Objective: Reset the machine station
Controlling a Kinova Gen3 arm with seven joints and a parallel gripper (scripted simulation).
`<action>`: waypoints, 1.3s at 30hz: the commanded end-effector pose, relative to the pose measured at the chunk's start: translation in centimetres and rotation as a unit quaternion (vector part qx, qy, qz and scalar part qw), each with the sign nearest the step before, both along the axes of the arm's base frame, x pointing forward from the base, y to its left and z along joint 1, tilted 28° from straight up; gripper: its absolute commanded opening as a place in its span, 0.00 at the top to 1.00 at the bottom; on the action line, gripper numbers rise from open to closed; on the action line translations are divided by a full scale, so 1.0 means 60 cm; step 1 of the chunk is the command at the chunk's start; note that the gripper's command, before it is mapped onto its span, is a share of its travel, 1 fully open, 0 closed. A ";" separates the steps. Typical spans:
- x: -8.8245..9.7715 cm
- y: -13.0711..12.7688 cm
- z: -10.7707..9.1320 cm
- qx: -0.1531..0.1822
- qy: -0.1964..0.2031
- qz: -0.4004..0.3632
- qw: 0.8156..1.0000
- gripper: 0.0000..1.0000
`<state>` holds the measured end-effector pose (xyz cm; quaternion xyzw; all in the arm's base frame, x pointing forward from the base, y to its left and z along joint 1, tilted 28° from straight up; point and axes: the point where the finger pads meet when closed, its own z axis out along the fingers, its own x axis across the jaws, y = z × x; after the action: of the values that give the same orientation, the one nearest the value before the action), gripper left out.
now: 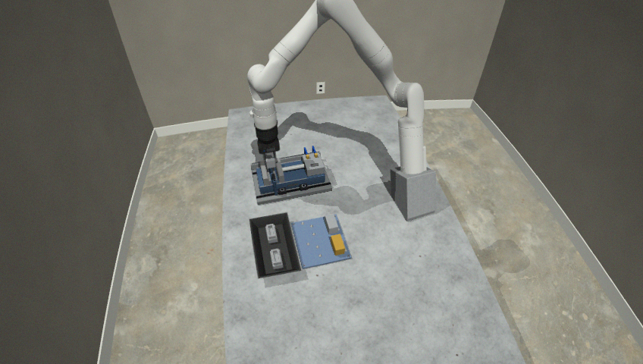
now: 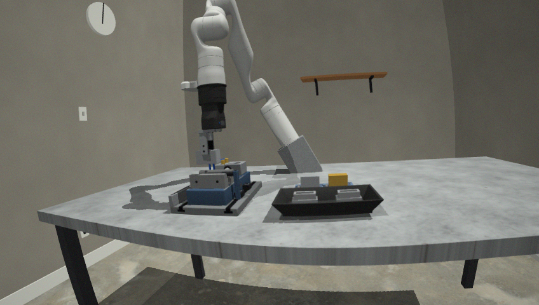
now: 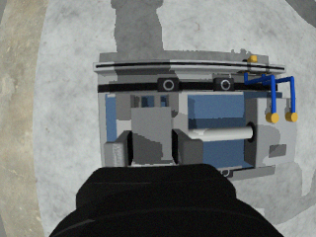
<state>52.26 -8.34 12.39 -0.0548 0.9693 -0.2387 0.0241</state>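
Observation:
My gripper (image 1: 271,163) is shut on a plain gray aluminum blank (image 3: 153,133) and holds it a little above the blue vise (image 1: 290,177). It hangs over the vise's left end, away from the end block with blue hoses (image 3: 276,95). In the side view the blank (image 2: 208,155) hangs clear of the vise top (image 2: 215,183). A pale rod (image 3: 217,133) lies between the moving jaw and the end block with the hoses, to the blank's right. Two finished parts (image 1: 271,232) (image 1: 276,258) lie pocket up in the black outfeed tray (image 1: 274,246). A gray blank (image 1: 331,224) and a yellow brass blank (image 1: 337,243) lie on the blue infeed plate (image 1: 318,243).
The arm's base pedestal (image 1: 414,191) stands to the right of the vise. The tray and the infeed plate sit side by side in front of the vise. Short pins dot the infeed plate's left half.

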 end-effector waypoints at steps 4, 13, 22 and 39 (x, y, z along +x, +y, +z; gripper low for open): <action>0.000 -0.003 -0.005 0.000 0.000 0.000 1.000 1.00; 0.001 -0.007 -0.013 0.000 0.000 0.000 1.000 1.00; 0.002 -0.011 -0.021 0.000 0.000 0.000 1.000 1.00; 0.002 -0.014 -0.026 0.000 0.000 0.000 1.000 1.00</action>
<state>52.34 -9.22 10.75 -0.0545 0.9692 -0.2390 0.0232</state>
